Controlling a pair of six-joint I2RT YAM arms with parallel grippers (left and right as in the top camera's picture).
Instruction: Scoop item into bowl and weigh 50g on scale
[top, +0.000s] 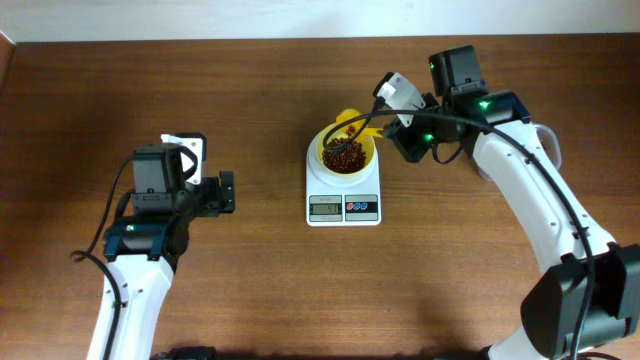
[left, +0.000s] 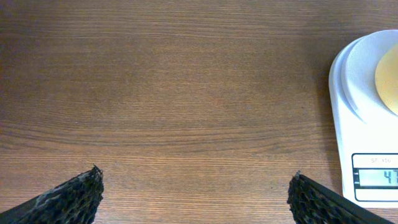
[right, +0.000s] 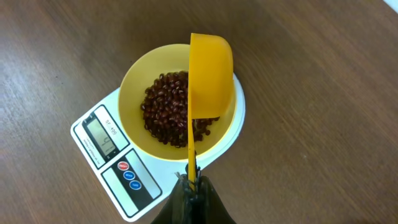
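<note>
The white scale (top: 343, 195) stands mid-table, and the pale yellow bowl (top: 325, 146) on it holds dark reddish-brown beans (top: 345, 156). In the right wrist view the beans (right: 166, 109) lie in the bottom of the bowl (right: 134, 90) on the scale (right: 102, 152). My right gripper (right: 193, 185) is shut on the handle of the yellow scoop (right: 210, 74), which is turned on its side over the bowl. In the overhead view that scoop (top: 350, 122) sits at the bowl's far rim, with the right gripper (top: 397, 125) beside it. My left gripper (top: 227, 192) rests open left of the scale; its fingers (left: 74, 198) frame bare wood.
In the left wrist view the scale (left: 373, 143) shows at the right edge, with the bowl's underside (left: 388, 78) on it. Wooden table (top: 250, 90) surrounds everything, and the right arm (top: 540, 210) crosses its right side.
</note>
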